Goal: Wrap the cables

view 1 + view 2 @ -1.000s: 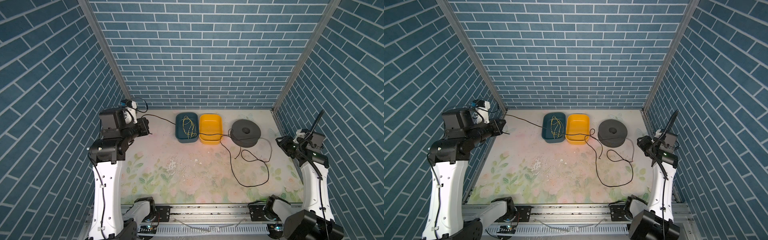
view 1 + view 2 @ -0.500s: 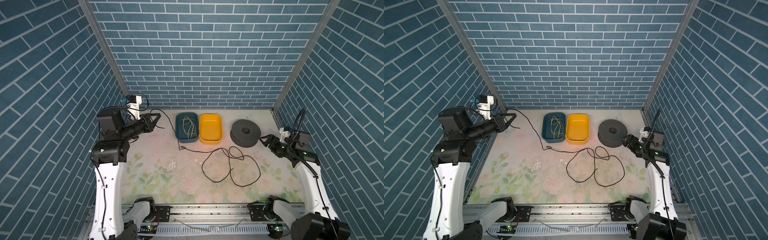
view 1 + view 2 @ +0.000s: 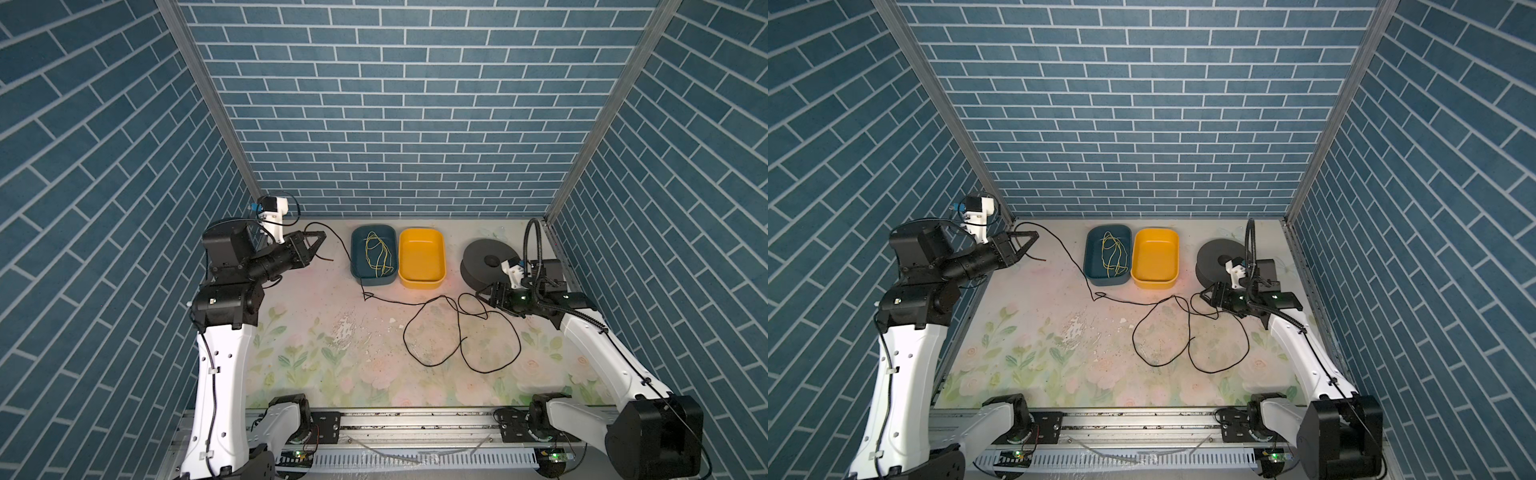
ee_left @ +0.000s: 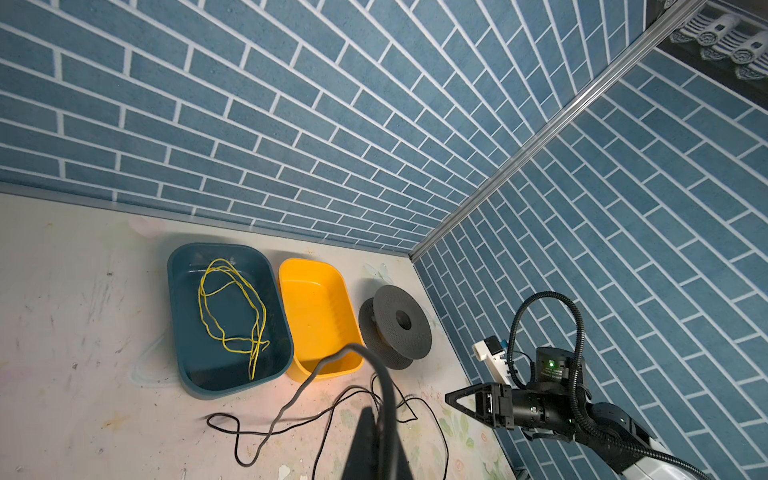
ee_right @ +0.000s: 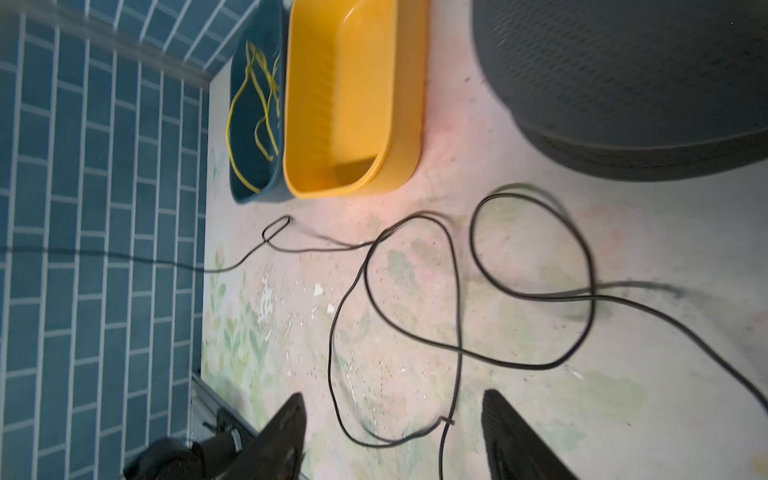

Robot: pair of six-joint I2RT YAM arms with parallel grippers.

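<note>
I grip the black cable [image 5: 459, 351] close to one end with my left hand [image 3: 321, 238], which is clamped tight on it up at about 10 o'clock on the tabletop [image 3: 316, 340]. A short tail pokes out past the fingertips. From there the cord drops in front of the blue tray [image 3: 374, 227], kinks once, and spreads into two or three loose, overlapping loops around 4 o'clock. My right hand [image 5: 392, 392] sits low at about 3 o'clock, just beside those loops, with its fingers spread wide and nothing between them but bare tabletop and the cord's free end lying loose. The grey spool [image 3: 488, 262] stands at 2 o'clock, and its core looks bare. The yellow tray [image 3: 420, 230] at 12 o'clock is empty, and the blue one holds only a thin yellow-green wire [image 3: 376, 257]. I judge the wrapping hardly begun: one end is secured, but no neat coil exists, so gathering the loops into a bundle is all left to do.
</note>
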